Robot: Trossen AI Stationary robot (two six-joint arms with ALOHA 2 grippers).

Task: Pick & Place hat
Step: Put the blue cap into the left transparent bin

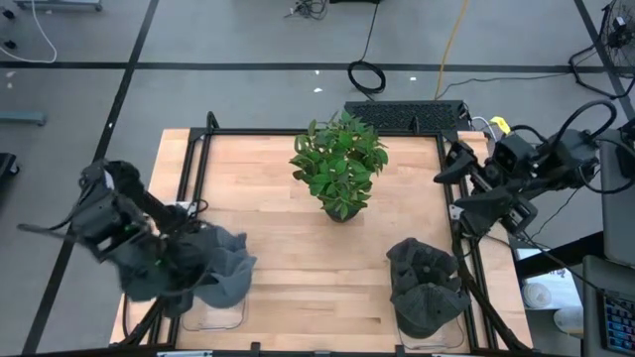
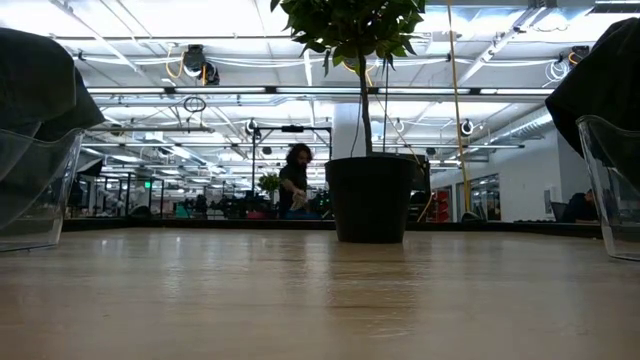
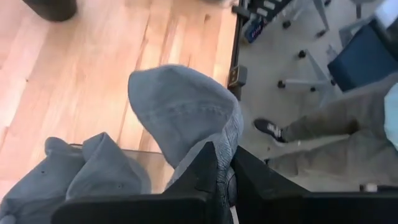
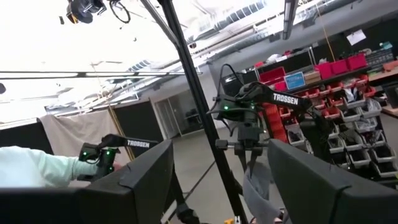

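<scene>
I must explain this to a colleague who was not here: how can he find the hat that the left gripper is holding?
Start from the potted plant in the middle of the wooden table, then go to the table's front left corner. There the left gripper is shut on a grey hat above a clear bin. Other hats, darker, sit untouched at the front right.

The potted plant (image 1: 339,167) stands at the middle of the far half of the table (image 1: 288,268), blocking a straight pass across there. The near-middle strip of bare wood is open between 2 clear bins: the left bin (image 1: 216,315), heaped with grey hats (image 1: 220,270) and overhung by the left arm, and the right bin (image 1: 429,332), filled with dark hats (image 1: 427,283).
</scene>
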